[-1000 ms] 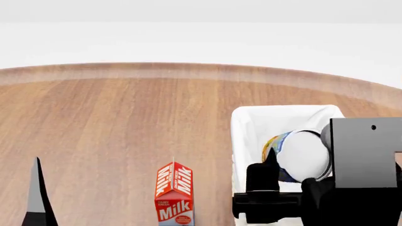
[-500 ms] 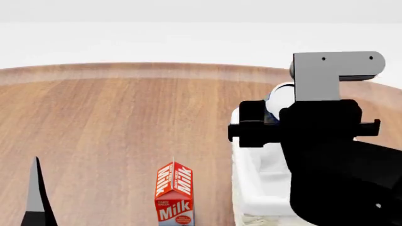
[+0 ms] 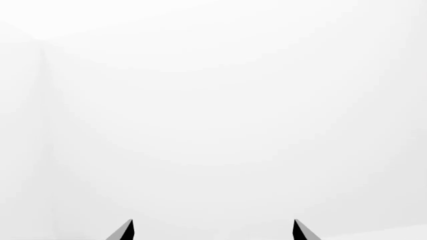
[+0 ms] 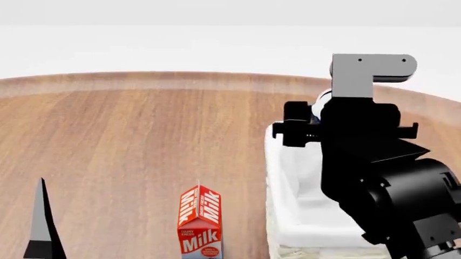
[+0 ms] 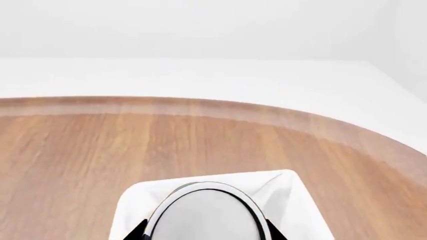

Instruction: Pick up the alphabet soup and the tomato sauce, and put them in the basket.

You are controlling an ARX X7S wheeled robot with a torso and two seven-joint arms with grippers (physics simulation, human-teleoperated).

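Right hand raised over the far end of the basket, black arm filling the space above the basket's near part in the head view. Clamped on the soup: pale silver top of the can wedged between the two dark fingertips in the right wrist view, one tip touching each side of the rim, jaws spread only as wide as the can. In the head view just a sliver of that can peeking out beside the black finger block, label mostly hidden by the hand. Under the can, white cloth lining of the basket, with wooden table stretching away beyond the hand. Basket standing on the table directly below the right hand, its cream rim just beside the hand's underside in the head view; touching or not, cannot tell. Milk carton upright on the table, well apart from the right hand, between the two hands. Left hand low at the edge of the head view, only one dark fingertip showing there; in the left wrist view two tips wide apart with nothing between them, pointed at blank white. Tomato sauce not seen in any view
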